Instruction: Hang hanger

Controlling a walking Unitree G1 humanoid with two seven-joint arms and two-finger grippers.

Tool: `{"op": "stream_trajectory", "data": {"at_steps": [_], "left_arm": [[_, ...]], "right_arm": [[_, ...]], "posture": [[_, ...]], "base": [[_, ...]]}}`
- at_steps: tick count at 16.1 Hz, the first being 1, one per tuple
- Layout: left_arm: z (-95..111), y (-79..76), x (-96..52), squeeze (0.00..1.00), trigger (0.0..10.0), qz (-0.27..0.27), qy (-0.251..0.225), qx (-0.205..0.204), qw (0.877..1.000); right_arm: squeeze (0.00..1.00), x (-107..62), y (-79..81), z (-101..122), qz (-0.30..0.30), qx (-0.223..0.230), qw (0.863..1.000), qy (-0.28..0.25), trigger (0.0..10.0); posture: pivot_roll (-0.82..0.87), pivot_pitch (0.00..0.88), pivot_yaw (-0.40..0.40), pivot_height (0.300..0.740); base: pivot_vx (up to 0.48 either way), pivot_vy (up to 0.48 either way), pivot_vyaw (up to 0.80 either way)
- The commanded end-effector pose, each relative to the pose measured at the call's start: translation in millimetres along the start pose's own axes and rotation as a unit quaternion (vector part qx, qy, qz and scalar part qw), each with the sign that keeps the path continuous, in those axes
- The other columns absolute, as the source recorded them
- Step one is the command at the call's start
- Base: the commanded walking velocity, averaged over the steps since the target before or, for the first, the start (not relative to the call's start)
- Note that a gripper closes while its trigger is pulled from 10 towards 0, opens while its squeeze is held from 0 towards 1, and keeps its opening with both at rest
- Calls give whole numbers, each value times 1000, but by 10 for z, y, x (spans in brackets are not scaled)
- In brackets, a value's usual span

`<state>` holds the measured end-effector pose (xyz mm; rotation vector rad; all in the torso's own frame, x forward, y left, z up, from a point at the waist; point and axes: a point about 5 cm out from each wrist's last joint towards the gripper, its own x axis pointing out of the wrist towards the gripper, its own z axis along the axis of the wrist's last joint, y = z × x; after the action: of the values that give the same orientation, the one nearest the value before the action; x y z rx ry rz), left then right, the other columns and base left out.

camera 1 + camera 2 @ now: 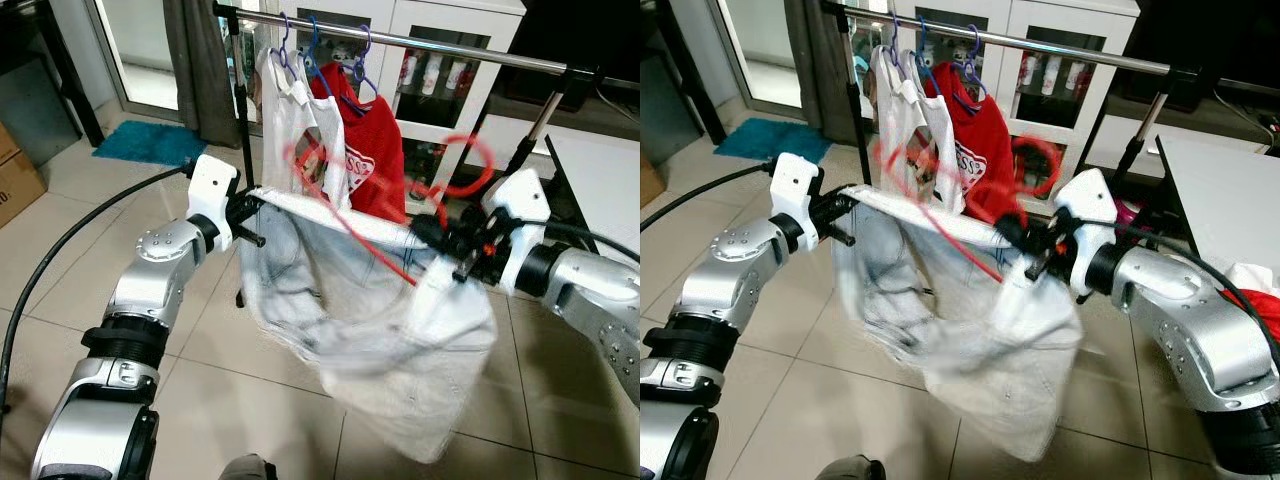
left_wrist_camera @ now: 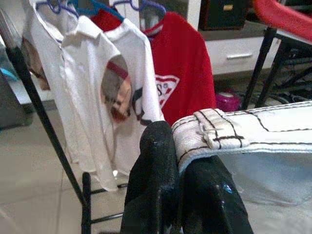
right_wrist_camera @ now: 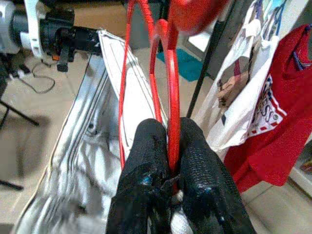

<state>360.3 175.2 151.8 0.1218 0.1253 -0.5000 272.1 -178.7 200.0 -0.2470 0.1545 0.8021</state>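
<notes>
My two pincers stretch a pale garment (image 1: 380, 330) between them, in front of the clothes rail (image 1: 450, 48).

My left gripper (image 2: 178, 195) is clamped on the garment's waistband; my right gripper (image 3: 168, 195) is pinched tight on the red hanger (image 3: 168, 97) and the cloth. A white shirt (image 1: 300, 130) and a red shirt (image 1: 370, 150) hang on the rail just behind.

A glossy red plastic hanger (image 3: 168, 87), soft white cloth garment (image 1: 400, 350), shiny metal rail (image 1: 430, 45), glossy floor tiles (image 1: 60, 270).
</notes>
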Motion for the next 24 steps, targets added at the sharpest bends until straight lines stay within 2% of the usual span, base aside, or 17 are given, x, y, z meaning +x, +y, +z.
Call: {"op": "stream_trajectory", "data": {"at_steps": [1, 2, 3, 5, 6, 7, 11, 14, 18, 20, 24], "left_arm": [[22, 301, -172, 0, 0, 64, -1, -1, 998], [5, 227, -154, 0, 6118, 49, -3, -5, 999], [-10, 145, -124, 0, 10000, 37, -7, -9, 999], [-28, 121, -96, 0, 10000, 47, -6, -16, 999], [-33, 123, -93, 322, 10000, 47, -7, -22, 999], [-40, 122, -107, 1000, 10000, 38, -8, -28, 999], [-144, 104, -231, 1000, 10000, -3, 5, -31, 999], [-199, 73, -336, 1000, 10000, -40, 6, -18, 999], [-79, -160, -369, 1000, 10000, -136, -43, -35, 989], [-26, -369, -386, 1000, 10000, -215, -62, -63, 972], [9, -509, -400, 1000, 10000, -264, -55, -55, 961]], "right_arm": [[0, -151, -189, -77, -47, -24, 997, 47, 0], [0, -153, -207, -45, -46, -26, 998, 44, 0], [0, -145, -215, -12, -45, -29, 998, 40, 0], [0, -141, -223, 3, -40, -38, 998, 42, 0], [0, -142, -229, 7, -33, -49, 997, 47, 0], [0, -147, -235, 16, -30, -55, 997, 50, 0], [0, -171, -296, 86, -26, -69, 996, 52, 0], [0, -169, -302, 87, -22, -72, 996, 55, 0], [0, -107, -298, 100, -30, -37, 998, 29, 0], [0, -81, -297, 120, -40, -2, 999, 6, 0], [0, -95, -309, 46, -63, 2, 998, 20, 0]], "posture": [[-64, 0, -51, 740], [-65, 0, -54, 740], [-66, 0, -56, 740], [-70, 0, -59, 740], [-76, 0, -63, 740], [-76, 0, -63, 740], [-83, 0, -66, 740], [-82, 0, -71, 740], [-72, 0, -74, 740], [-73, 0, -60, 740], [-76, 0, -51, 740]], "base": [[0, 0, 0], [0, 0, 0], [0, 0, 0], [0, 0, 0], [0, 0, 0], [0, 0, 0], [0, 0, 0], [0, 0, 0], [0, 0, 0], [0, 0, 0], [0, 0, 0]]}}
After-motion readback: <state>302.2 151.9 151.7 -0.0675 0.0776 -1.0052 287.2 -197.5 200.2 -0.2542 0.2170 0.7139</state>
